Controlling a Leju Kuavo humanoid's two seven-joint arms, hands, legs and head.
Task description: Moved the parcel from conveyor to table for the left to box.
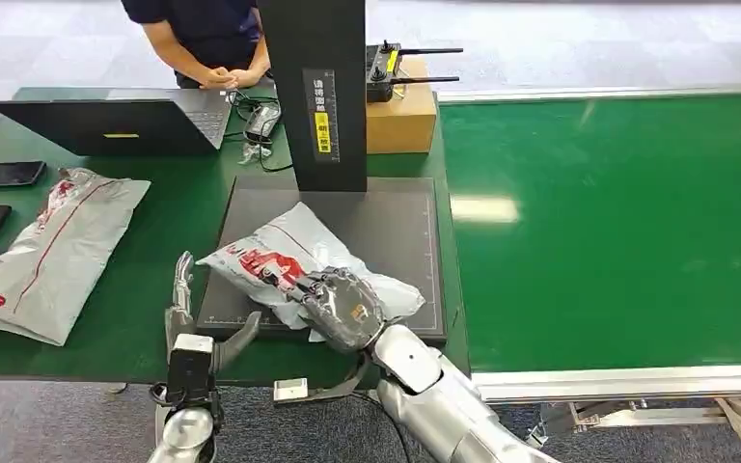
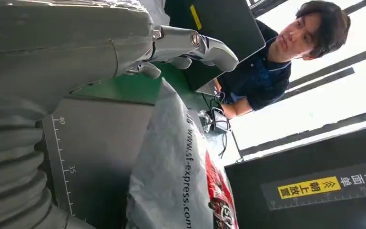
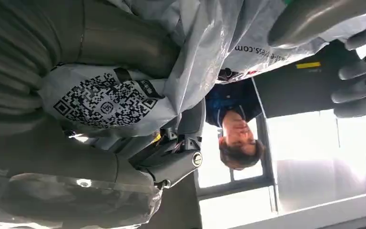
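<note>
One crumpled grey parcel (image 1: 294,260) with red print, gripped by right hand (image 1: 340,307); left hand (image 1: 193,323) open.

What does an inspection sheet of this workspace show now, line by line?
Surface: green table with a dark platform on it; green conveyor on the right, nothing seen on it.
Job's things: grey parcel lies on the platform, under the right hand.
Clutter: second parcel, laptop, phone, cardboard box with a remote on top.
Hands: right hand grips the parcel; left hand open at the platform's edge, holding nothing.
Cables: black cables beside the laptop.
Surroundings: a person stands behind the table; black post rises from the platform.
</note>
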